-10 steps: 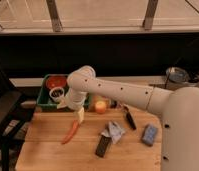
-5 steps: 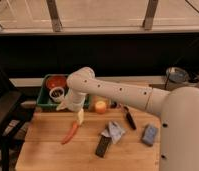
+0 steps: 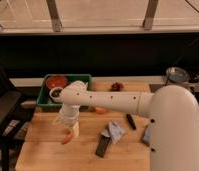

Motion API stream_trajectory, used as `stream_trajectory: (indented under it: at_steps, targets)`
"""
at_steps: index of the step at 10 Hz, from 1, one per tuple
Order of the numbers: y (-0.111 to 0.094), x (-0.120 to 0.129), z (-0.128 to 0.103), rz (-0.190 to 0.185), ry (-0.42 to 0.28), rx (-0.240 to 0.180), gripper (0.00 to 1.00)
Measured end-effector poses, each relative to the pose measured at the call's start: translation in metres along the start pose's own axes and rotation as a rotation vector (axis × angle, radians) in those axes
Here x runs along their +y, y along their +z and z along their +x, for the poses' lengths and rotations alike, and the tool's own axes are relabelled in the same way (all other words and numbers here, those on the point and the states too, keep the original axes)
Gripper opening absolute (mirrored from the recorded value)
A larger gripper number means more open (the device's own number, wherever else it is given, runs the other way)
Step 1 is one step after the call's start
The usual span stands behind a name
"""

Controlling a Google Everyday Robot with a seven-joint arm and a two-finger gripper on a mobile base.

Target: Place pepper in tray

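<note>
I see the white arm reach in from the right across the wooden table. It bends at the elbow near the tray and drops its wrist straight down. The gripper points at the board near the left edge, fingers spread and holding nothing. The pepper lies flat just under its tip, in front of the tray, which sits at the back left corner with a red bowl inside.

Wooden table — bright windows behind
</note>
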Motion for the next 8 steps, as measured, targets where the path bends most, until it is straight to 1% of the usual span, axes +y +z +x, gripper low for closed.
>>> stream_trajectory:
  at_steps: [2,3,4,6,7,8]
  targets:
    - [0.020,0.008,0.010,-0.027,0.025,-0.022,0.80]
    - [0.033,0.012,0.017,-0.038,0.033,-0.035,0.77]
    - [0.037,0.015,0.020,-0.038,0.034,-0.044,0.71]
    - [0.039,0.020,0.026,-0.028,0.039,-0.063,0.50]
    - [0.037,0.021,0.026,-0.026,0.038,-0.062,0.41]
    - [0.031,0.020,0.026,-0.020,0.034,-0.049,0.28]
